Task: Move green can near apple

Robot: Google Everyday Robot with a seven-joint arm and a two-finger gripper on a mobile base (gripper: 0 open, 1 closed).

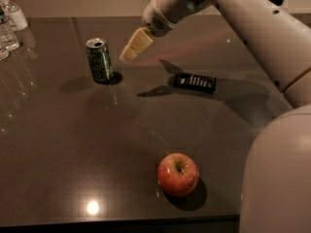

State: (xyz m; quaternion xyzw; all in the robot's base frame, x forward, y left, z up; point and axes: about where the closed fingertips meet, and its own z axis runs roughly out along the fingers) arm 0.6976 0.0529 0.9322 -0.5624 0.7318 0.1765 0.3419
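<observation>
green can (99, 61), red-orange apple (178, 174) — cream tool (130, 53) near the can, dark table (73, 144)

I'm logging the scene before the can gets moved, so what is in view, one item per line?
green can: one, green with a silver top, upright at the far left of the table
apple: one, red-orange, near the front edge, far from the can
black flat packet: one, black with pale markings, lying flat, right of the can
plastic bottles: at least two, clear, at the far-left edge, partly cut off
table: one, dark grey, glossy
arm: one, white, reaching in from the right
pincer: one, beige, in the air just right of the can's top, not touching it
</observation>
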